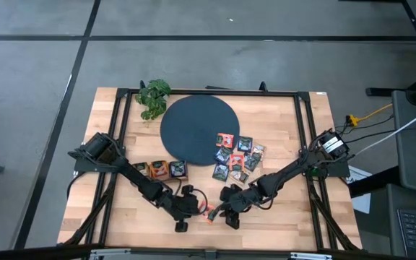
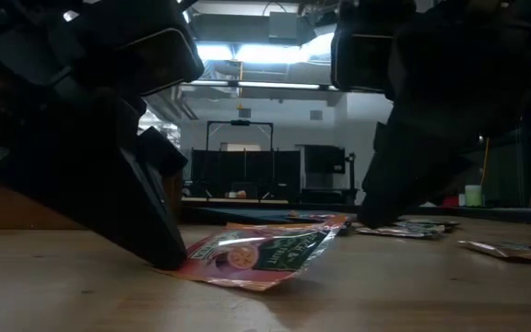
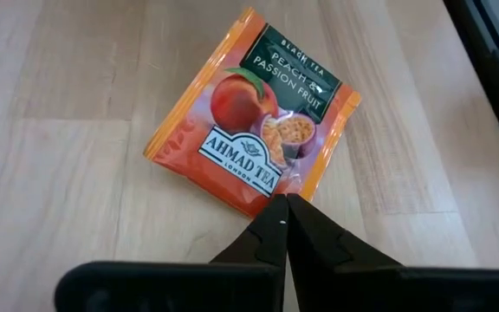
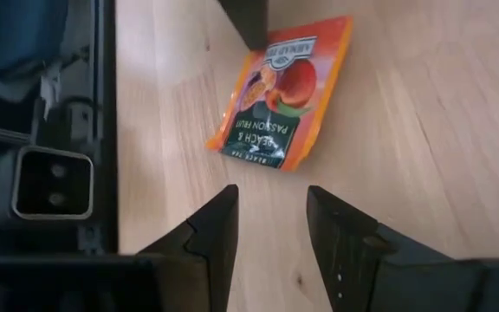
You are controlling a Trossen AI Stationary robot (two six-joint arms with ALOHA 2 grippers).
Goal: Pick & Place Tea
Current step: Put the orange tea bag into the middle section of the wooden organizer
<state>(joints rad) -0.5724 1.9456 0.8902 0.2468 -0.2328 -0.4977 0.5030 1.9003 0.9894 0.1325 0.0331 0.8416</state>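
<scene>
An orange-red tea sachet [image 1: 209, 214] with a peach picture [image 3: 254, 117] lies on the wooden table near its front edge, between my two grippers. My left gripper [image 3: 282, 208] is shut, with its tips on the sachet's edge. In the low view the sachet [image 2: 261, 251] rests on its end by that gripper, and its other end [image 2: 335, 221] stands slightly raised. My right gripper [image 4: 271, 208] is open a short way from the sachet [image 4: 284, 91] and touches nothing. My left gripper meets the sachet's edge [image 3: 271, 192] below the white brand label with its shut fingertips [image 2: 169, 256]. The fingers slant down onto it from the table's left. That end of the sachet is on the table. I cannot tell whether the edge lies between the fingers.
A dark disc [image 1: 197, 130] fills the table's middle, with a leafy plant [image 1: 154, 97] at its far left. Several more sachets [image 1: 237, 155] lie at the disc's right rim. A small tray with sachets [image 1: 161, 170] stands behind my left arm. A black frame [image 1: 305, 130] borders the table.
</scene>
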